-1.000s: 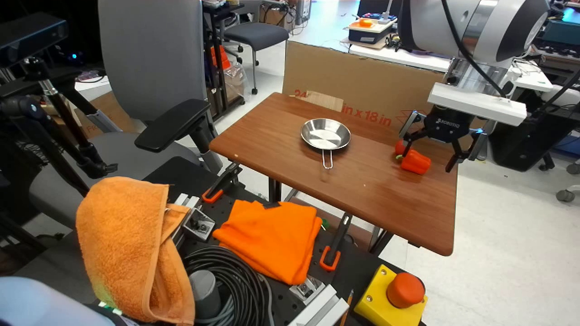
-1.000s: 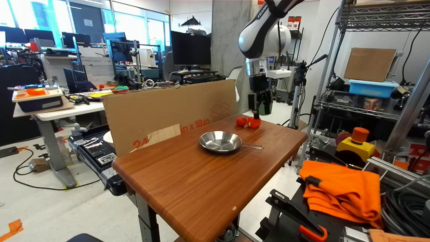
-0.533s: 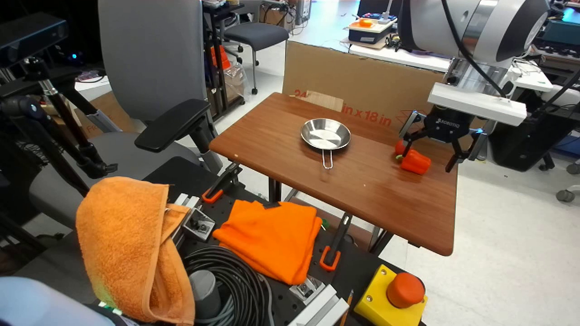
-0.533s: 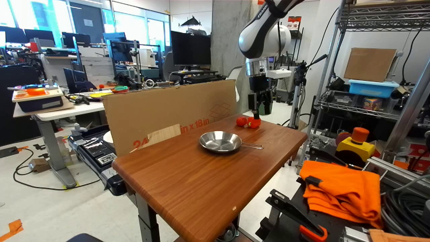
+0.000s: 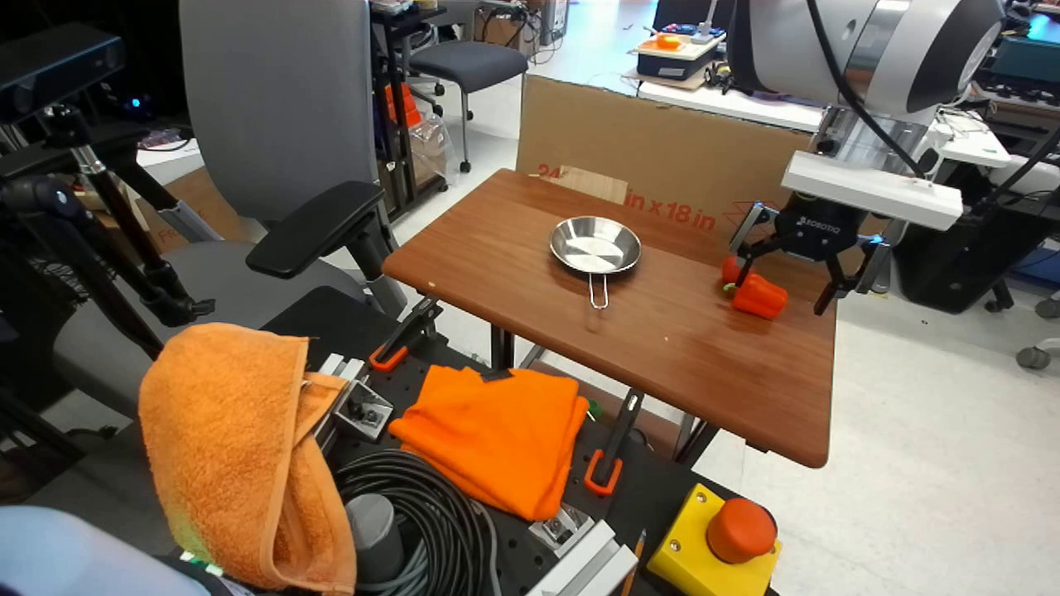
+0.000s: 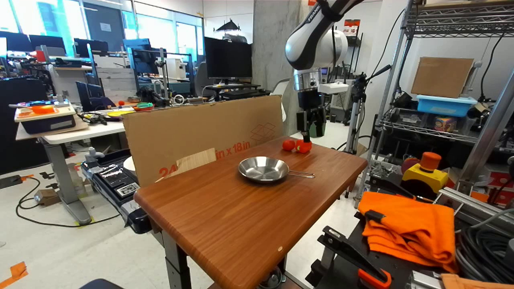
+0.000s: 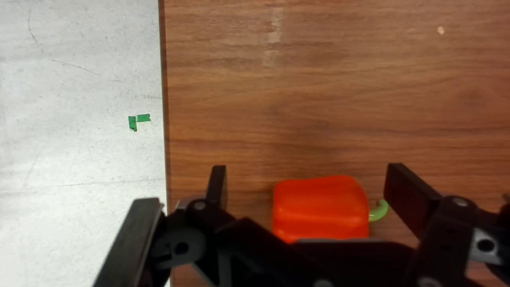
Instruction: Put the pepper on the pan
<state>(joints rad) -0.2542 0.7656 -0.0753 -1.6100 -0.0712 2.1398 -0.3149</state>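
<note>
In the wrist view, my black two-finger hand (image 7: 305,175) has its fingers (image 7: 410,199) spread wide, and the chunky orange-red toy pepper (image 7: 320,207) shows between them. I hold nothing; whether one finger touches the curved green stem (image 7: 379,211), I cannot tell. In an exterior view, the pepper lies on the brown wooden counter (image 5: 687,356), well apart from the round shiny silver metal pan (image 5: 596,246). In an exterior view, a plain red round object (image 6: 288,145) is just beside the pepper.
</note>
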